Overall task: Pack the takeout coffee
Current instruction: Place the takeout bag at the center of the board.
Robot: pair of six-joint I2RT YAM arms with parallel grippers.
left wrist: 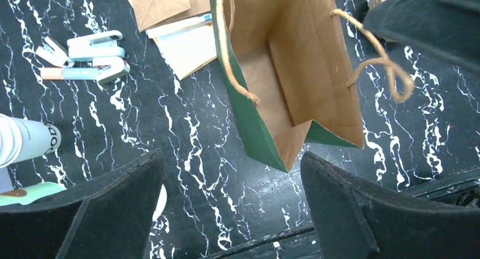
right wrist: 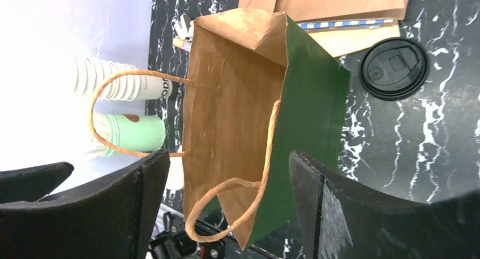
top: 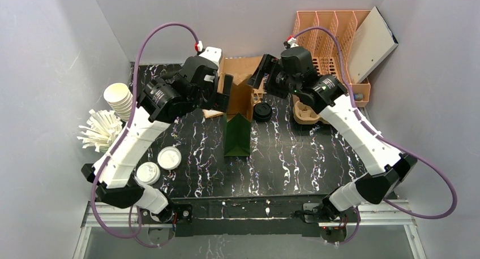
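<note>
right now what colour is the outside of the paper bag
The paper bag is dark green outside and plain brown inside. The right wrist view shows it best.

The green paper bag (top: 236, 136) is standing upright and open mid-table (top: 294, 157), showing its brown inside, its twine handles (right wrist: 272, 136) drooping loose. A black coffee lid (top: 262, 111) is lying flat just beside its right.

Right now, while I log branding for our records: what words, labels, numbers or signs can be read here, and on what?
"ODD": dark letters on the stacked white paper cups, the word cut off, so only partly readable.
Black lid: raised markings, too small to read.
Green paper bag: no print visible.
</note>
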